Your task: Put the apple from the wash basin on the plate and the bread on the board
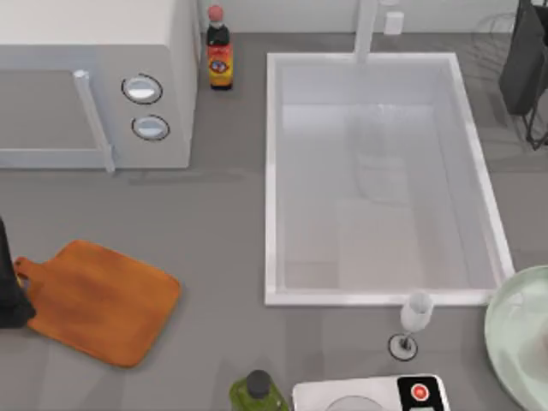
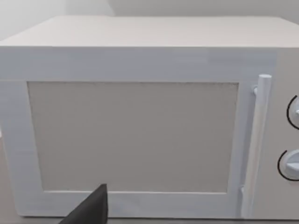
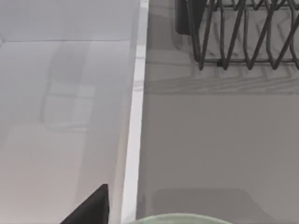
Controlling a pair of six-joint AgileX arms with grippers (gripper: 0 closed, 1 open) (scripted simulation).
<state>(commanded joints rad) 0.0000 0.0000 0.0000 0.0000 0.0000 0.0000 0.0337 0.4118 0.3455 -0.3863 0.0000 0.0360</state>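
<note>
Board (image 1: 98, 300): orange-brown wood, a flat rounded rectangle with a short round-ended handle; lay bare at the table's left edge, handle touching the dark left arm (image 1: 7, 291). Left gripper (image 2: 91, 210) seen as one dark wedge facing the microwave (image 2: 140, 130); could not tell how far open, nor anything held. Microwave, grey-white and boxy, with a bar handle and two round knobs, stood at the back left. Beside it, a dark glossy sauce bottle (image 1: 220, 51) with a red cap, upright. Near the front edge, a green bottle (image 1: 257, 392) and a white flat device (image 1: 368, 394) with a red button.

Wash basin (image 1: 272, 171): deep, rectangular, smooth white with a raised rim; took up the middle and right, with a pale tap (image 1: 366, 30) at the back. Just in front of its rim, a clear wine glass (image 1: 413, 321), upright.

Plate (image 1: 518, 334): round, pale mint green with a lighter rim; sat at the right front edge. Right gripper (image 3: 91, 207), another dark wedge, hung near the basin's rim above the plate; opening could not be told. Beyond, a dark wire rack (image 3: 243, 32). Table (image 1: 214, 223) matt grey and plain.
</note>
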